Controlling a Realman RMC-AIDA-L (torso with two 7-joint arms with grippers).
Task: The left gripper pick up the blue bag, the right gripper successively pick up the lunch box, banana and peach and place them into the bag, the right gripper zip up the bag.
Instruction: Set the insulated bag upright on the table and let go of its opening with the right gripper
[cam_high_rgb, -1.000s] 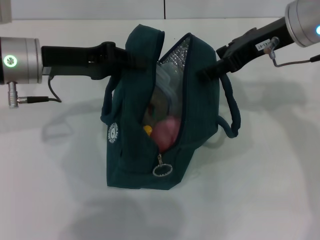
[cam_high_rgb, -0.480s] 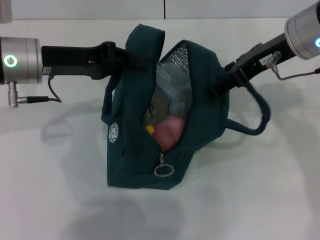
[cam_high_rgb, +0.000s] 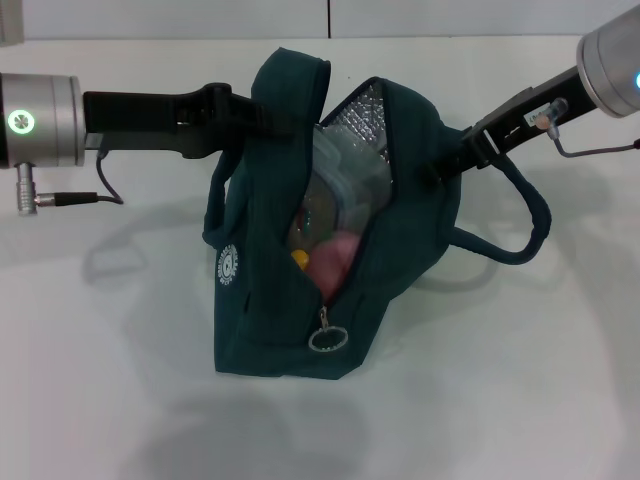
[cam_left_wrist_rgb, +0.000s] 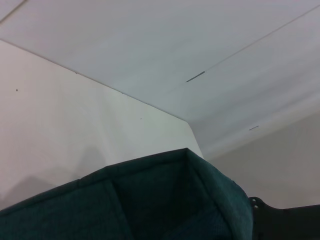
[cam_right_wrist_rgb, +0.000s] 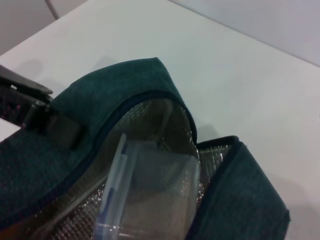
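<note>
The blue bag (cam_high_rgb: 300, 250) stands upright at the middle of the white table (cam_high_rgb: 520, 400), its mouth gaping toward the camera. The left gripper (cam_high_rgb: 262, 116) reaches in from nine o'clock and is pressed together on the bag's upper left flap, holding it up. Inside show the lunch box (cam_high_rgb: 345, 180), a sliver of the banana (cam_high_rgb: 296, 260) and the peach (cam_high_rgb: 335, 262), so packing looks done and zipping is what remains. The right gripper (cam_high_rgb: 440, 163) sits at two o'clock against the bag's right wall; whether it pinches anything I cannot tell. The zip pull (cam_high_rgb: 326, 338) hangs at six o'clock, low on the front, well apart from the right gripper. The zip's long axis runs from the pull up toward twelve o'clock
</note>
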